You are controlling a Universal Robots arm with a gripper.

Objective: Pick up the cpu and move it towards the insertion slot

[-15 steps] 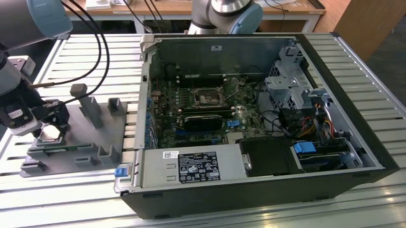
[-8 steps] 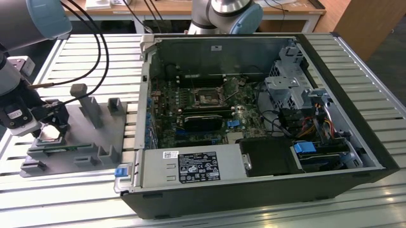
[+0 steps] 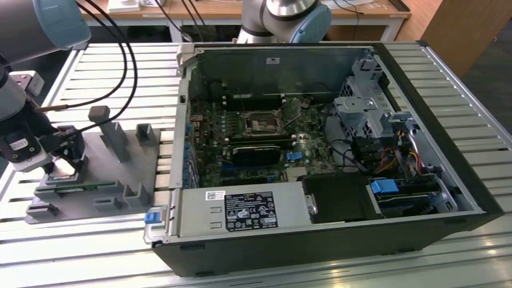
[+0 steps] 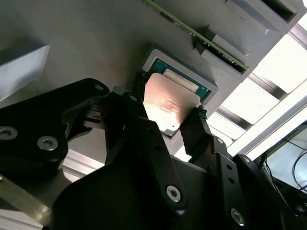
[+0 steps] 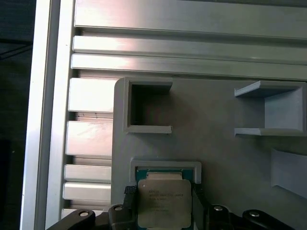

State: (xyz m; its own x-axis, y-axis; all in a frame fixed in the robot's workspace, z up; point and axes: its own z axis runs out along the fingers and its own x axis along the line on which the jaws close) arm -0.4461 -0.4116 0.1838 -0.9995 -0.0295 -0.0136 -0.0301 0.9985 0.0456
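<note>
Pincer (image 4: pixel 168 100) straddles the cpu (image 4: pixel 165 109) with its fingers.

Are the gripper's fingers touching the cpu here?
Not yet touching. In the second wrist view both fingers stand at opposite edges of the cpu with a small gap.

Shiny metal top on the cpu (image 4: pixel 168 108); matt grey plastic tray (image 5: pixel 216 110); smooth bare-metal table slats (image 5: pixel 182 19).
</note>
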